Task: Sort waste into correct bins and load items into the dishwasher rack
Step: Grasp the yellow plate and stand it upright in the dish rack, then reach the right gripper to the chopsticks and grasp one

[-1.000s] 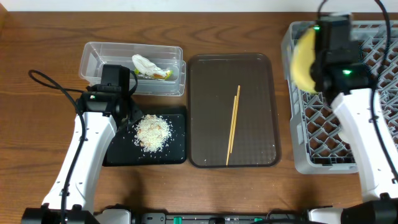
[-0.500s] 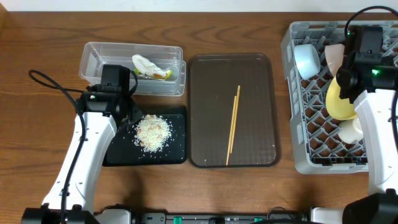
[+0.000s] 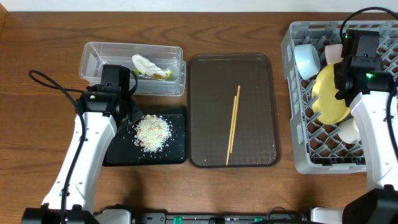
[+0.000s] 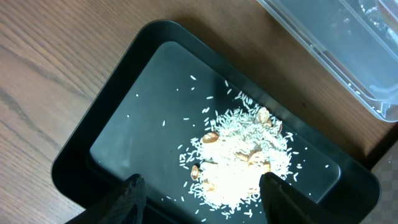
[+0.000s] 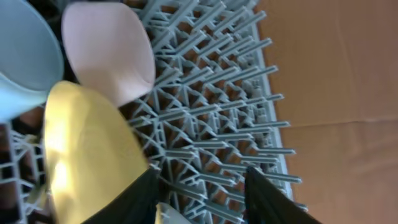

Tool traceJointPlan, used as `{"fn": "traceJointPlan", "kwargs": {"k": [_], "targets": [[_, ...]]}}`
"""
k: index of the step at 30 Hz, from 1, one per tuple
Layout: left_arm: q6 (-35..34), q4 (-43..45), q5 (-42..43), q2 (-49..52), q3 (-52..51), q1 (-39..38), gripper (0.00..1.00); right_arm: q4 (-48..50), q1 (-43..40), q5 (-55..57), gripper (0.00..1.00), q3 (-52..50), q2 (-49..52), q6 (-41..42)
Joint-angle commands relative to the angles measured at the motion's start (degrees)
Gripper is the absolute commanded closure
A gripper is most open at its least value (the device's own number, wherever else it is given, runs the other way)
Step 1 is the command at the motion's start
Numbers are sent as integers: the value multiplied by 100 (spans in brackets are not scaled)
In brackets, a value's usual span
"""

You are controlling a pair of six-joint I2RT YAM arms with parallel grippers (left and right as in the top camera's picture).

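The yellow plate [image 3: 328, 94] is stood on edge, tilted, in the dishwasher rack [image 3: 298, 155] at 3 o'clock on the desk [image 3: 37, 37], its long axis laid from 12 to 6 o'clock. The right end effector [image 5: 200, 177] is spread just beside it, nothing pinched. The left end effector [image 4: 200, 183] is spread over the food leftovers [image 3: 153, 132].

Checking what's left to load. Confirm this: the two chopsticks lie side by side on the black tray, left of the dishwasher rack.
Not quite. The overhead view shows the chopsticks lying side by side on the brown translucent tray, not the black tray, which holds the rice heap. They are left of the dishwasher rack, as stated.
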Motion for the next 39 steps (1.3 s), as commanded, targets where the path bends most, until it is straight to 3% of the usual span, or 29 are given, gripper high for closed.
{"fn": "traceJointPlan", "kwargs": {"k": [1, 7, 12, 15, 25, 39], "targets": [[-31, -17, -26, 33, 61, 20, 39, 7, 116, -258, 55, -7, -149, 442], [-31, -15, -26, 33, 61, 20, 38, 170, 577, -1215, 39, -2, -796, 444], [-31, -15, -28, 33, 61, 20, 38, -46, 1152, -3383, 39, -4, -1163, 1233], [-31, -15, -26, 33, 61, 20, 39, -267, 1478, -4085, 41, -52, -1040, 1812], [-31, -15, -28, 33, 61, 20, 39, -463, 2444, -4124, 53, -782, 275, 2868], [-31, -15, -28, 33, 61, 20, 39, 614, 2907, -3517, 55, -1167, 1906, 3729]]}}
